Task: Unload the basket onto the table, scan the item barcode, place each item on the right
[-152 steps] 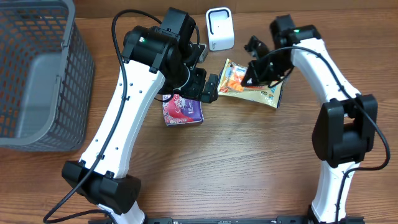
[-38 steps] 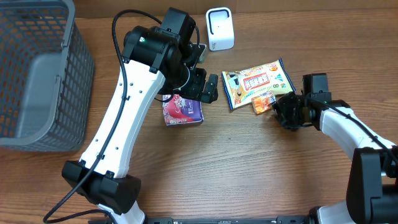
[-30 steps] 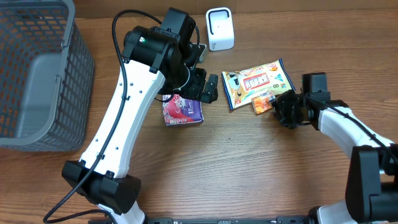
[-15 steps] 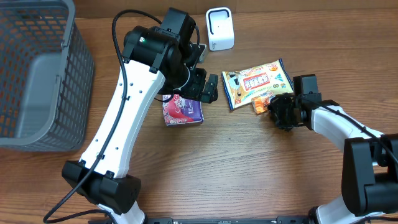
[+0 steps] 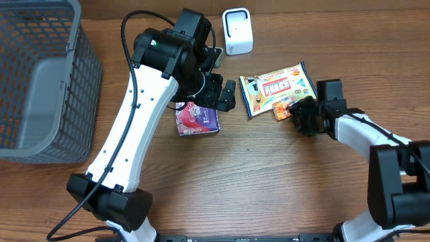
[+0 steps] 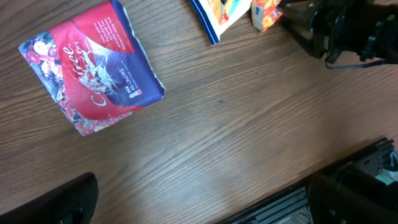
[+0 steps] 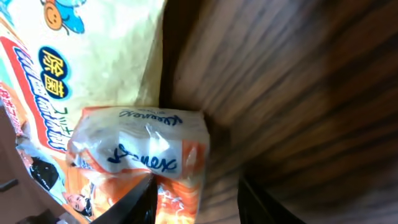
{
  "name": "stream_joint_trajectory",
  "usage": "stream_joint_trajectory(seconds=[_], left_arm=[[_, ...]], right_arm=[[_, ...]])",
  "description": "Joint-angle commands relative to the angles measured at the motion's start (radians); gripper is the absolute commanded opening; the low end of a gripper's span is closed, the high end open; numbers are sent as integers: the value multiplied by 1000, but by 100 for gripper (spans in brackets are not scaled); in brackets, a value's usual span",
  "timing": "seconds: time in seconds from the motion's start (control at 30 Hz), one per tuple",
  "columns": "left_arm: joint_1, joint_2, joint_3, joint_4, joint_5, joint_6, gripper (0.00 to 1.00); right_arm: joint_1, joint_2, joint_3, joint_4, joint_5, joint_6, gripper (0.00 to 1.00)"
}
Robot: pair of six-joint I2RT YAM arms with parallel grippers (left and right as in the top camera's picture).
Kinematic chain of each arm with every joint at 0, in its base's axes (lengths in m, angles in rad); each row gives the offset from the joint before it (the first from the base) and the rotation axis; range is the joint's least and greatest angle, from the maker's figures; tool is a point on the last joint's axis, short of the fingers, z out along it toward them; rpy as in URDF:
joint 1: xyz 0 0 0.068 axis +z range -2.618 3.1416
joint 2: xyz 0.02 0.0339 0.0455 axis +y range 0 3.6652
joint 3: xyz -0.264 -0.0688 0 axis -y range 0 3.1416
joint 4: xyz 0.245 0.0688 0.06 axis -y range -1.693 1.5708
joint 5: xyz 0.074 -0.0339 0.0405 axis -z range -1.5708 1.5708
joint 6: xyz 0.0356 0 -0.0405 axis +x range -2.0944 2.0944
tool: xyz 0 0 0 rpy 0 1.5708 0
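Observation:
A small orange packet (image 5: 282, 109) lies on the table at the lower edge of a yellow snack bag (image 5: 277, 86). My right gripper (image 5: 300, 115) sits low at the packet's right side, open. In the right wrist view the orange packet (image 7: 143, 143) reaches between the fingers of the right gripper (image 7: 196, 193), close to the left one, with a gap to the right one. The white scanner (image 5: 237, 30) stands at the back. My left gripper (image 5: 225, 94) hangs open above a red-and-purple packet (image 5: 197, 119), with nothing in it.
A grey mesh basket (image 5: 87, 81) fills the far left. The left wrist view shows the red-and-purple packet (image 6: 93, 71), bare wood below it and the black rail at the front. The yellow bag (image 7: 106, 50) lies behind the orange packet.
The yellow bag, already on the table five seconds ago, still lies flat. Over the last second my right gripper slid left up to the orange packet. The left arm stayed still.

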Motion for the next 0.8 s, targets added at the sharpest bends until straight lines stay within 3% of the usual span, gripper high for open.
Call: stream_joint_trajectory(seconds=[0.0,0.2,0.63,0.77], left_arm=[[-1,2,-2,1,-6,22,100],[-1,2,-2,1,-6,22,100],[-1,2,-2,1,-6,22,100],[-1,2,-2,1,-6,22,100]], right_arm=[[-2,35,-7,-3,8,35,42],[-2,35,-7,0,28,57,42],[-2,65,-7,43,72,136,31],[-2,70,-7,47,72,136,4]])
